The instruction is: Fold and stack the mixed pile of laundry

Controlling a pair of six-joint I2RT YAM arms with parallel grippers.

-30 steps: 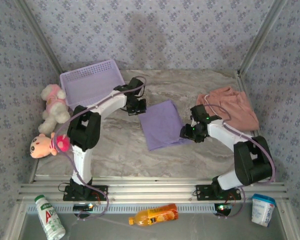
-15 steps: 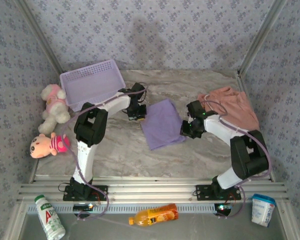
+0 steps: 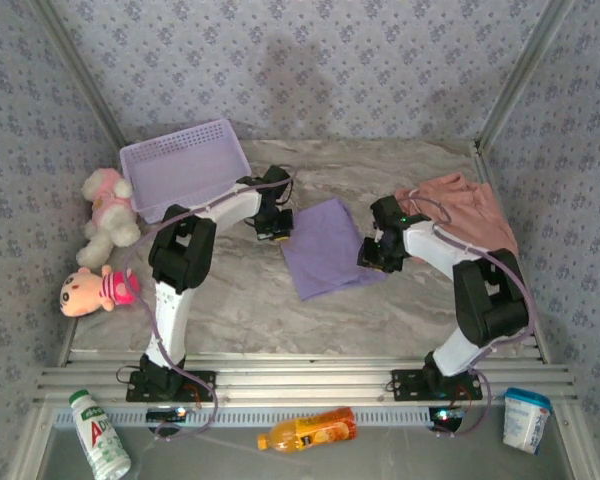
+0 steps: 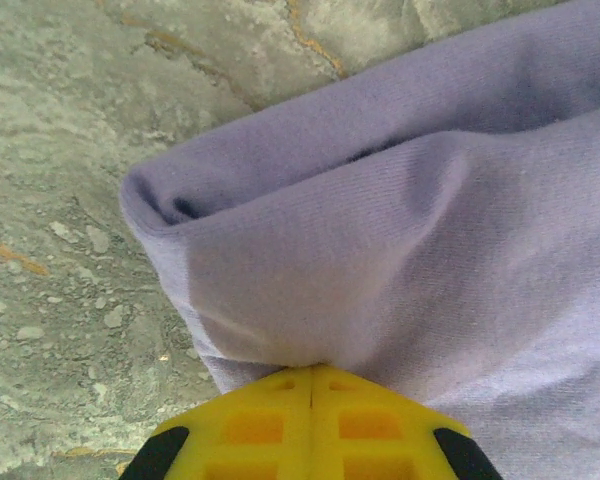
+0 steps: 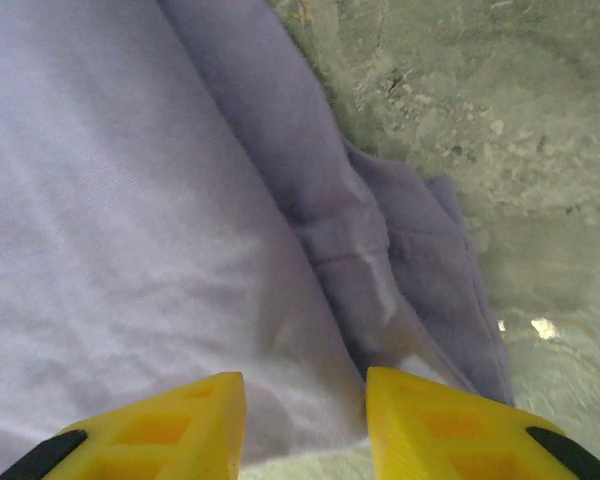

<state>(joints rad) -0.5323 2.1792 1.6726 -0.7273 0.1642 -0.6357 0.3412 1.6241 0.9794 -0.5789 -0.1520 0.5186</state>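
Marbled tabletop (image 3: 240, 300) is stretching under both arms in the overhead view, with the lavender T-shirt (image 3: 325, 250) lying folded at its centre and the salmon-pink garment (image 3: 470, 212) bunching at the far right. The left gripper (image 3: 276, 228) is meeting the shirt's left edge, the right gripper (image 3: 376, 254) its right edge. From the left wrist, yellow fingers (image 4: 270, 425) are pressing together, pinching the shirt's folded edge. From the right wrist, the fingers (image 5: 195, 415) are standing apart over the shirt's layered edge.
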